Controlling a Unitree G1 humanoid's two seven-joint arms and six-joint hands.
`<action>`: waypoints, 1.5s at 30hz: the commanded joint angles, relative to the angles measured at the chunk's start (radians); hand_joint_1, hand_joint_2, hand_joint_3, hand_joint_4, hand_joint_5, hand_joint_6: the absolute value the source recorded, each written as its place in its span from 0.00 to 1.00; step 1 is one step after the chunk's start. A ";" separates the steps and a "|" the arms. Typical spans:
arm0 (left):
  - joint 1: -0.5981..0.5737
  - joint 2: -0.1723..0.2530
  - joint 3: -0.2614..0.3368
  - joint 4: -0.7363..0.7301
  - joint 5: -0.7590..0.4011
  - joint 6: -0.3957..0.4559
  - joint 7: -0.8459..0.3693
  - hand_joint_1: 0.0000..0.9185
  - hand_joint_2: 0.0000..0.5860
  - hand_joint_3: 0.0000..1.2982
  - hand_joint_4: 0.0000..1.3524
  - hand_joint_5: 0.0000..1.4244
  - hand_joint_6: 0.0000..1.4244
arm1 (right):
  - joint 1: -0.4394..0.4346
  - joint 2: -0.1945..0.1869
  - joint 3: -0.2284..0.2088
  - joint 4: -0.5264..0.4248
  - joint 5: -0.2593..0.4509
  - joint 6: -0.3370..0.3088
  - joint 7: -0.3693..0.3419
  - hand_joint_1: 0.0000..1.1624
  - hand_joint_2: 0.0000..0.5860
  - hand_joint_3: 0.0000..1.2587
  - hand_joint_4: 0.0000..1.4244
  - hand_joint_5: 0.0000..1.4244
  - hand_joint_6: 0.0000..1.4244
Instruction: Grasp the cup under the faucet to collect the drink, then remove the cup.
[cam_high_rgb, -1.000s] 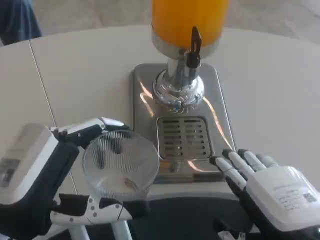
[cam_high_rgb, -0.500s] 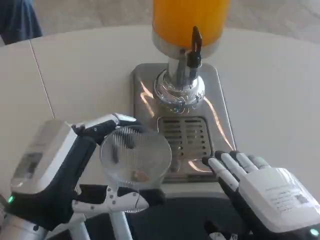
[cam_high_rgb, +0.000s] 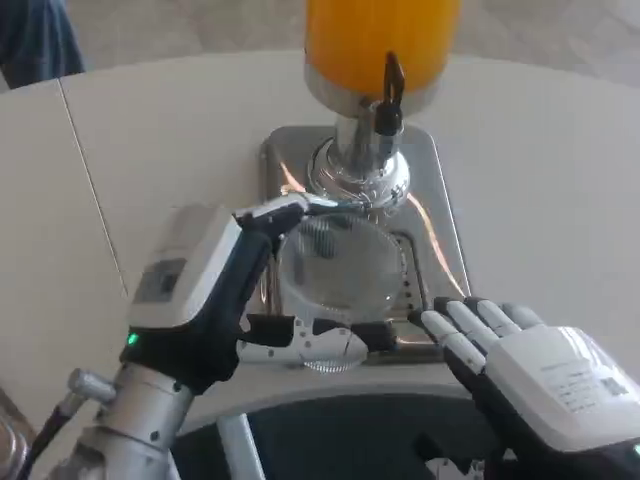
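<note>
- The robot's left hand (cam_high_rgb: 235, 300) grips a clear ribbed plastic cup (cam_high_rgb: 338, 285), fingers wrapped around its far and near sides, holding it above the steel drip tray (cam_high_rgb: 440, 215) of a juice dispenser (cam_high_rgb: 380, 45).
- The cup sits over the slotted grate (cam_high_rgb: 405, 265) of the tray, just in front of the chrome base and below the black-handled faucet (cam_high_rgb: 388, 95); whether the cup's bottom touches the grate cannot be told.
- The cup looks empty, its mouth facing up toward the camera.
- The right hand (cam_high_rgb: 530, 375) hovers at the tray's near right corner, fingers stretched out side by side and slightly apart, holding nothing; its fingertips (cam_high_rgb: 445, 315) reach the tray's edge.
- The dispenser's tank is full of orange drink and stands at the far end of the tray on the white bench (cam_high_rgb: 150, 130).
</note>
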 joint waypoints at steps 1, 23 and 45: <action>-0.065 -0.012 -0.045 0.066 0.025 -0.021 0.062 0.62 0.02 0.73 0.86 0.96 1.00 | -0.005 -0.010 -0.020 -0.016 0.018 0.005 0.019 0.43 0.71 0.04 0.00 0.00 0.01; -0.361 -0.078 -0.242 0.500 0.119 0.016 0.266 0.62 0.02 0.73 0.86 0.96 1.00 | 0.017 -0.044 -0.075 -0.072 0.079 0.000 0.096 0.42 0.72 0.05 0.00 0.00 0.02; -0.569 -0.161 -0.240 0.867 0.044 0.166 0.424 0.62 0.03 0.73 0.86 0.96 1.00 | 0.010 -0.077 -0.119 -0.111 0.145 0.013 0.148 0.42 0.71 0.05 0.00 0.00 0.02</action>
